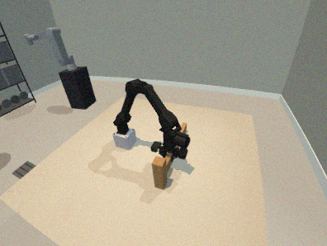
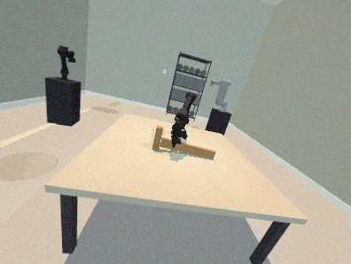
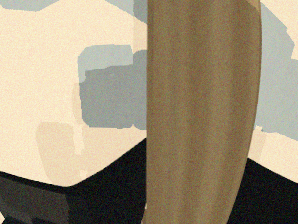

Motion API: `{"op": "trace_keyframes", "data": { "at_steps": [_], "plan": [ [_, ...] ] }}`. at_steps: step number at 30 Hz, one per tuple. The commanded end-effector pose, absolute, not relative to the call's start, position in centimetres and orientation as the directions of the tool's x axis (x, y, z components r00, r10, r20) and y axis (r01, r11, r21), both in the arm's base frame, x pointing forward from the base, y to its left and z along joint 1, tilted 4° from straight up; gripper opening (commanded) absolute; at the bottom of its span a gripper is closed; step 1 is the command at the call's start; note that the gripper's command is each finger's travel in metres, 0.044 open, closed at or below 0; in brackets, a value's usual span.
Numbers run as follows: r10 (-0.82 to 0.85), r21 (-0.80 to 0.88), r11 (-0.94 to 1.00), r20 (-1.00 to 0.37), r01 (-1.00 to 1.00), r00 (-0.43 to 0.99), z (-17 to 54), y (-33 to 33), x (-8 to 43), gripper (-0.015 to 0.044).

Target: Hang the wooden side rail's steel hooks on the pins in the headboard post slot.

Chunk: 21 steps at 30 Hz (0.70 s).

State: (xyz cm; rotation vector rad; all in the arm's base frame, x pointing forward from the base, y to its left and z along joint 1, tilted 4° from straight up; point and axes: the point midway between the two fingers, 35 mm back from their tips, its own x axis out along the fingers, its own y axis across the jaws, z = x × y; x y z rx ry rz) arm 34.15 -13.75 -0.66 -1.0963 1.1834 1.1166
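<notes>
The wooden headboard post (image 1: pixel 159 175) (image 2: pixel 157 138) stands upright on the table. The wooden side rail (image 2: pixel 200 151) (image 3: pixel 200 100) runs from close beside the post to the right in the exterior view. Its end near the post looks slightly raised, and its far end is low at the table top. My gripper (image 1: pixel 169 154) (image 2: pixel 175 145) is shut on the rail, nearer its post end. In the wrist view the rail passes between the dark finger parts. The hooks, slot and pins do not show, so whether the hooks sit on the pins cannot be told.
The table (image 2: pixel 146 177) carries the arm's pale base block (image 1: pixel 125 139), left of the post in the top view. The arm arches from there over to the rail. Black pedestals (image 1: pixel 78 88) (image 2: pixel 63 101) and a shelf rack (image 2: pixel 188 81) stand away from the table.
</notes>
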Motion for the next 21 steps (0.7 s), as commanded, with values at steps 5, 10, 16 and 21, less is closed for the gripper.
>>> {"op": "trace_keyframes", "data": {
  "at_steps": [5,10,16,21],
  "plan": [
    [0.054,-0.055,0.122,-0.997,-0.991,0.062,-0.36,-14.19,34.44,0.0000],
    [0.054,-0.055,0.122,-0.997,-0.991,0.062,-0.43,-14.23,34.38,0.0000],
    [0.054,-0.055,0.122,-0.997,-0.991,0.062,-0.50,-14.29,34.30,0.0000],
    [0.054,-0.055,0.122,-0.997,-0.991,0.062,-0.57,-14.33,34.24,0.0000]
  ]
}}
